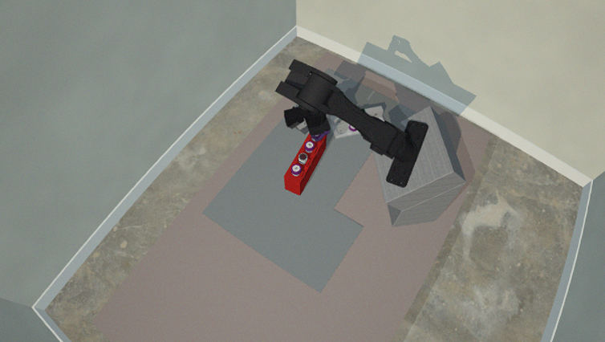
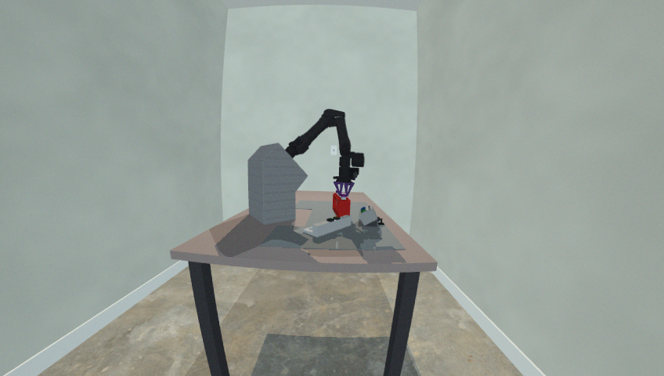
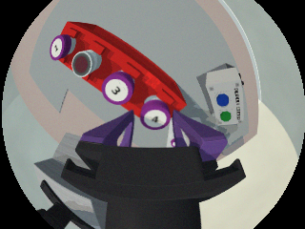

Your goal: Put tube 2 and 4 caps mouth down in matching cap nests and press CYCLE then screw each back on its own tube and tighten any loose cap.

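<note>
Four tube positions line the red decapping station (image 3: 136, 67), and we're hanging right over its near end in the wrist view. Our gripper (image 3: 155, 129) has its purple fingers spread partway, standing either side of the cap of tube 4 (image 3: 154, 114) with a gap showing; nothing is pinched between them. That cap sits on its tube with its dot facing up. Next along is the cap of tube 3 (image 3: 117, 88), then tube 2 (image 3: 84, 63), uncapped with its dark mouth showing, and the cap of tube 1 (image 3: 60, 46) at the far end. Off to the right we see the small desk (image 3: 216, 83) with the blue CYCLE key (image 3: 221, 99) and the green READY key (image 3: 224, 114). From the exterior view, the arm (image 2: 344, 135) drops straight down onto the station's end.
</note>
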Controlling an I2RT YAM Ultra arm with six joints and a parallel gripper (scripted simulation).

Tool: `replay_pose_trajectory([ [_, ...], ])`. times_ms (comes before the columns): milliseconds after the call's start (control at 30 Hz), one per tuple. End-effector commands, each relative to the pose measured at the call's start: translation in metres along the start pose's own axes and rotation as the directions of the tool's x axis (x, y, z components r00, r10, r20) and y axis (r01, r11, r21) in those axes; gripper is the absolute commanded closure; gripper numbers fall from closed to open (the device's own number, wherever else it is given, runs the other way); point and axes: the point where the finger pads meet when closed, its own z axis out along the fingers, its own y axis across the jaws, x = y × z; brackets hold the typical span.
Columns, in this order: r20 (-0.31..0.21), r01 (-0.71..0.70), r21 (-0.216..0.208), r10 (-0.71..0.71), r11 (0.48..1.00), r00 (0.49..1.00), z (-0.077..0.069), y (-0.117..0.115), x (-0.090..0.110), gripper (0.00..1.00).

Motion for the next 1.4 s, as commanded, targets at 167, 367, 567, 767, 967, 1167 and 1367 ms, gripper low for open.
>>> replay_pose_trajectory([
  [167, 0.015, -0.447, 0.006, 0.447, 0.895, 0.895, -0.0063, -0.0042, -0.0019, 0.51],
  [367, 0.016, -0.712, 0.001, 0.711, 0.703, 0.703, -0.0065, -0.0052, -0.0024, 0.51],
  [567, 0.016, -0.771, 0.0, 0.771, 0.637, 0.637, -0.0071, -0.0068, -0.0031, 0.51],
  [767, 0.016, -0.771, 0.0, 0.771, 0.637, 0.637, -0.0071, -0.0067, -0.0031, 0.51],
  [967, 0.016, -0.771, 0.0, 0.771, 0.637, 0.637, -0.007, -0.0067, -0.0031, 0.51],
  [1167, 0.016, -0.771, 0.0, 0.771, 0.637, 0.637, -0.0072, -0.0065, -0.0022, 0.51],
  [1367, 0.016, -0.771, 0.0, 0.771, 0.637, 0.637, -0.0074, -0.0063, -0.001, 0.51],
])
